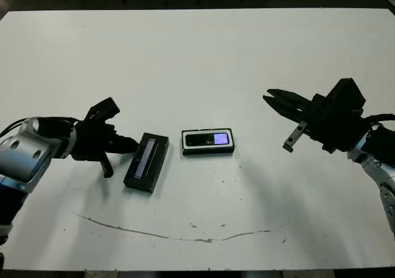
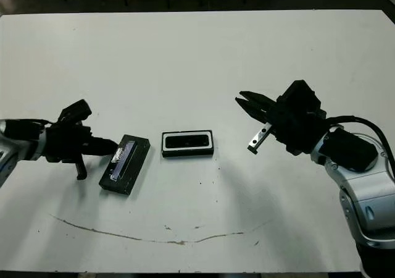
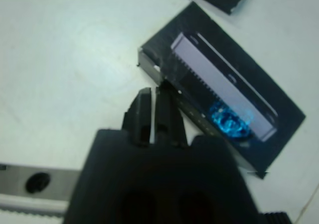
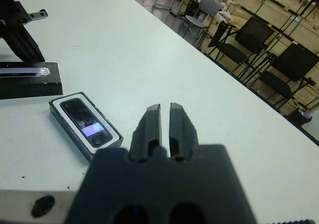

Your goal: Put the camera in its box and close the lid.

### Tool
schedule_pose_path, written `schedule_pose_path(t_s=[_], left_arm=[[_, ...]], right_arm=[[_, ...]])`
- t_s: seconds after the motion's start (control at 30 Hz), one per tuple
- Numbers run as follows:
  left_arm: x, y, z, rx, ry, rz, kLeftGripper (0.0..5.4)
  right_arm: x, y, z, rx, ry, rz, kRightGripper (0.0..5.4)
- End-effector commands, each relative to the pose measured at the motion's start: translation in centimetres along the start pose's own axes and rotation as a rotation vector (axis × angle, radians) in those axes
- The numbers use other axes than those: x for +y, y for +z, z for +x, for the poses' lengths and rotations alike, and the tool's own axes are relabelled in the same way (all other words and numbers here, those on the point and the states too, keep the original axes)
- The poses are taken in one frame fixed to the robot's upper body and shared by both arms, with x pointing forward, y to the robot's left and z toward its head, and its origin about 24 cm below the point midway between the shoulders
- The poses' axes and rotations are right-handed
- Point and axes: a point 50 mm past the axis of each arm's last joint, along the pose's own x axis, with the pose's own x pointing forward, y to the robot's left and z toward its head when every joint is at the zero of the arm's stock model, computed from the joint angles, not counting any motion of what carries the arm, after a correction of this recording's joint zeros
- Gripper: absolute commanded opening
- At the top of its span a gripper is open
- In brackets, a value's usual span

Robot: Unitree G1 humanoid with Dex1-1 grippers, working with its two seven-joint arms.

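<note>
1. We see a matte white table [image 1: 197,55] with a thin brown curved streak [image 1: 173,233] near its close edge; beyond the far edge, the right wrist view shows black chairs [image 4: 239,45] and stacked wooden crates [image 4: 279,5].
2. The box [image 1: 208,141], a shallow rectangular tray with a black rim and white lining, lies between our two grippers, well apart from the right one.
3. The camera [image 4: 88,122], a slim glossy black bar with a small bluish-purple lit screen, lies flat inside the box.
4. The lid [image 1: 147,161], a flat black rectangle with a shiny silvery strip along its top, lies on the table just beside the box, on the left gripper's side, and is not on the box.
5. Our left gripper [image 1: 128,144] has its black fingers pressed narrowly together, their tips at the lid's near edge; we cannot tell if they touch it.
6. Our right gripper [image 4: 165,119] hovers above the table with its fingers narrow, almost together, holding nothing.
</note>
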Motion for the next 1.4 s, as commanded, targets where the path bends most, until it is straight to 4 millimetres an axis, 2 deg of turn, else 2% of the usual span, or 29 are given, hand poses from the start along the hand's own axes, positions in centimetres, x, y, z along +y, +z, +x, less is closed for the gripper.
schedule_pose_path(t_s=[0.03,0.17,0.27,0.37,0.5,0.63,0.73,0.83,0.97,1.03,1.2,1.3,1.4], left_arm=[[-0.2,-1.9,1.0,0.083,-0.007,-0.035,0.0],[0.1,-2.1,0.8,0.076,0.008,-0.024,0.0],[0.4,-2.2,-0.1,0.061,0.057,-0.013,0.0],[1.0,-2.0,-1.8,0.029,0.179,-0.014,0.0],[1.8,-1.4,-4.6,-0.082,0.425,-0.093,0.0],[1.0,-0.3,-6.8,-0.2,0.595,-0.194,0.0],[-0.6,0.6,-8.0,-0.349,0.717,-0.28,0.0],[-3.0,1.1,-8.6,-0.506,0.759,-0.353,0.0],[-7.3,1.2,-8.1,-0.632,0.785,-0.42,0.0],[-9.6,1.2,-7.4,-0.644,0.814,-0.408,0.0],[-13.3,0.0,-4.9,-0.565,0.748,-0.329,0.65],[-14.9,-0.2,-3.9,-0.545,0.694,-0.265,1.18],[-15.7,-0.4,-3.2,-0.501,0.679,-0.207,1.7]], right_arm=[[0.1,-0.4,-0.2,0.034,0.01,-0.002,0.01],[0.2,-0.5,-0.2,0.038,0.01,0.001,0.01],[0.3,-0.5,-0.2,0.037,0.007,0.0,0.01],[0.3,-0.6,-0.3,0.04,0.004,0.009,0.01],[0.1,-0.6,-0.3,0.041,0.004,0.009,0.01],[0.0,-0.5,-0.3,0.036,0.004,0.005,0.01],[0.0,-0.6,-0.2,0.024,0.004,0.006,0.01],[0.0,-0.6,-0.2,0.026,0.002,0.007,0.01],[0.0,-0.6,-0.1,0.028,-0.001,0.021,0.01],[0.0,-0.6,0.0,0.018,0.005,0.017,0.01],[0.2,-0.6,0.2,0.014,0.006,0.032,0.0],[0.3,-0.7,0.3,0.005,0.009,0.035,0.0],[0.5,-0.7,0.3,0.004,0.013,0.04,0.0]])
